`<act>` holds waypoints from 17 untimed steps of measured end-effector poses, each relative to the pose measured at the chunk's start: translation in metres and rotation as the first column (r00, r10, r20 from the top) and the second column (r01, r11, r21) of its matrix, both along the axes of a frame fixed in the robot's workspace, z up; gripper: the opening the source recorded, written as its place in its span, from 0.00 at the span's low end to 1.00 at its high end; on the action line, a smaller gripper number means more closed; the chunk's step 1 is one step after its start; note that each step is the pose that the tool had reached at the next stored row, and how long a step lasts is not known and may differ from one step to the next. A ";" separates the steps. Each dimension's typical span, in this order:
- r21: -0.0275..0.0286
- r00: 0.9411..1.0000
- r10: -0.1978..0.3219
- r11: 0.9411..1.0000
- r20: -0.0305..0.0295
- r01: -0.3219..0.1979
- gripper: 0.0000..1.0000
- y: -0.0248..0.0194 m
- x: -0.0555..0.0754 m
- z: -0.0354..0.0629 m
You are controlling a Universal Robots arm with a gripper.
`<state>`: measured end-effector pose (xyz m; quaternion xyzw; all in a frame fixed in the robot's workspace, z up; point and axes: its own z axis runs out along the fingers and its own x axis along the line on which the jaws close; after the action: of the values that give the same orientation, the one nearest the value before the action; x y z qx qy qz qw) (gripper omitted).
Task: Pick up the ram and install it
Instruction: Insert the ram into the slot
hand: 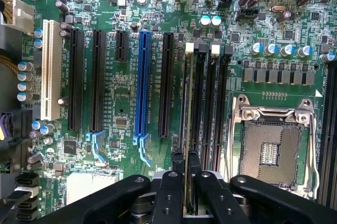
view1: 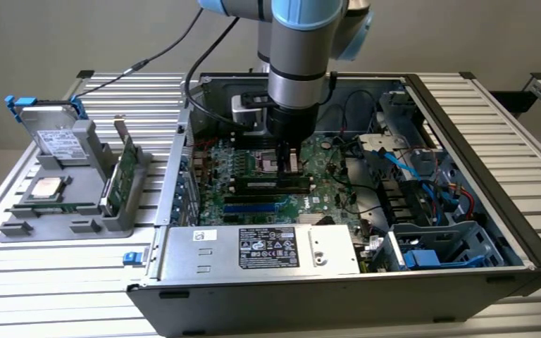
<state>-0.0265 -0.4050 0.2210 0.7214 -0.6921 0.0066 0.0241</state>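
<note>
You have the end effector [hand: 186, 156] clenched on the long, thin green circuit-board ram [hand: 188, 103], its long axis parallel to the black memory slots [hand: 203, 92] directly beneath.

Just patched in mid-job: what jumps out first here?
The gripper reaches down into the open computer case, shut on the ram, which stands edge-on at the memory slots. Beside them gapes the empty processor socket. On the exterior view's left, a grey tray holds spare parts.
</note>
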 end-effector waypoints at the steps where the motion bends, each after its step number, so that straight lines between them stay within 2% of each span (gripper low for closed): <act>1: 0.000 1.000 0.000 1.000 0.000 0.000 0.14 0.0000 0.000 -0.0001; 17: 0.000 1.000 -0.009 1.000 0.000 0.009 0.14 0.0000 0.001 -0.0013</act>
<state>-0.0252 -0.4050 0.2197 0.7182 -0.6954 0.0065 0.0240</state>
